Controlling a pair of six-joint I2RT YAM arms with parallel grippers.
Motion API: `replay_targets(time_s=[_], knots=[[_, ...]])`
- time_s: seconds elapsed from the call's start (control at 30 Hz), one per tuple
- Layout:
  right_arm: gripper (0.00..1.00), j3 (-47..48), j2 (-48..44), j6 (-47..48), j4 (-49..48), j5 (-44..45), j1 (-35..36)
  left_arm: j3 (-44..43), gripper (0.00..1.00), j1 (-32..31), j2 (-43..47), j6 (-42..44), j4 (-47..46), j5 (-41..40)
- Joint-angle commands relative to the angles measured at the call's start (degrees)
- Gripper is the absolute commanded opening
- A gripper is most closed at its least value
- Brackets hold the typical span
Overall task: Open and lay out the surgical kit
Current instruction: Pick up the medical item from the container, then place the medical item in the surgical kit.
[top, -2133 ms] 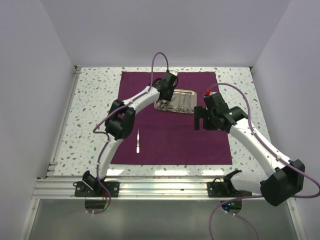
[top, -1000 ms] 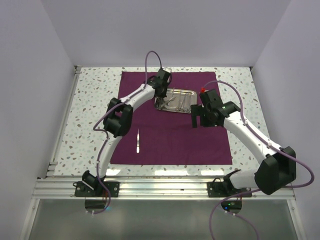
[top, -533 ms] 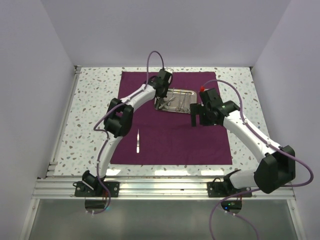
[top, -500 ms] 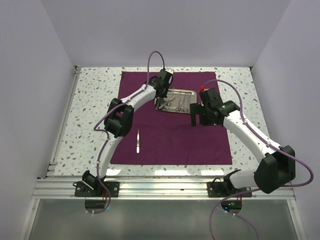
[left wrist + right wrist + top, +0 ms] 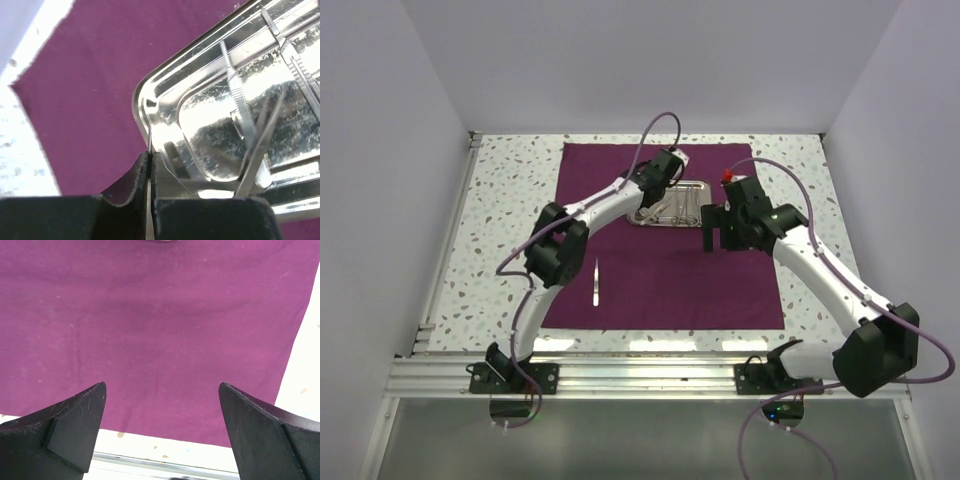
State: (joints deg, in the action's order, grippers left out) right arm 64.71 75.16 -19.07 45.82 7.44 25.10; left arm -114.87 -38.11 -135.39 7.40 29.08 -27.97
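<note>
Dark purple-maroon cloth wrap [image 5: 660, 280] spread flat over speckled white desk [image 5: 500, 200]. Toward the far middle of the cloth, a small shiny rectangular steel tray [image 5: 142, 97], resting on the fabric. Inside the tray, several slender silver instruments [image 5: 235, 95] lying crossed over one another, too lost in glare to name singly.

Left gripper [image 5: 150, 156] down at one rounded corner of the tray, jaws clenched on a thin silver blade-like piece [image 5: 149, 137] standing up between the black fingertips, right against the tray's rim. Cannot tell which instrument of the kit.

Well apart from the tray, near the cloth's left edge and toward the near side, one slim pointed silver instrument [image 5: 596, 282], flat on the fabric, lengthwise roughly front to back, touching nothing else.

Right gripper [image 5: 715, 238] just beside the tray's right end, above bare cloth, jaws released and spread wide, holding nothing. In its wrist view, only purple fabric between the two dark fingers [image 5: 75, 425], with the cloth's edge and a strip of desk below.
</note>
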Motion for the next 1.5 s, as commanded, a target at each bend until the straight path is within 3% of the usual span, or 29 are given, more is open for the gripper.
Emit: replay_targets(time_s=[0.0, 0.2, 0.33, 0.4, 0.53, 0.67, 0.8, 1.0, 1.2, 1.47], knots=[[0.98, 0.6, -3.17, -0.18, -0.47, -1.99, -0.05, 2.54, 0.0, -2.75, 6.89, 8.32, -4.2, -7.71], [0.98, 0.07, -4.31, -0.88, -0.65, -3.31, 0.03, 8.17, 0.0, -6.19, 9.0, 17.29, -13.59, -25.26], [0.98, -0.02, -5.45, -1.32, -0.56, -3.75, 0.03, 7.03, 0.0, -6.1, 10.23, 16.69, -14.5, -32.05], [0.98, -0.19, -5.81, -1.41, -0.65, -3.75, 0.12, 6.15, 0.0, -6.1, 10.94, 13.99, -12.23, -31.8], [0.98, -0.63, -6.6, -2.2, -0.73, -4.37, 0.03, 1.32, 0.0, -5.75, 13.31, 3.16, -1.94, -29.6], [0.98, -1.6, -7.56, -2.81, -1.17, -5.24, 0.12, 5.7, 0.0, -5.75, 18.84, -5.0, 1.94, -23.82], [0.98, -2.92, -8.97, -3.52, -1.61, -5.16, -0.05, 17.1, 0.0, -4.96, 29.18, -22.82, 6.07, -12.86], [0.98, -4.76, -11.34, -4.4, -1.53, -4.37, -0.05, 47.22, 0.0, -5.05, 44.13, -37.43, -0.75, 2.27], [0.98, -6.61, -12.93, -5.45, -0.56, -5.68, 0.03, 60.18, 0.0, -4.96, 48.64, -42.19, -6.39, 5.46], [0.99, -8.37, -15.91, -5.36, 1.99, -5.33, -0.05, 64.59, 0.0, -5.05, 47.06, -45.1, -12.37, 5.2]])
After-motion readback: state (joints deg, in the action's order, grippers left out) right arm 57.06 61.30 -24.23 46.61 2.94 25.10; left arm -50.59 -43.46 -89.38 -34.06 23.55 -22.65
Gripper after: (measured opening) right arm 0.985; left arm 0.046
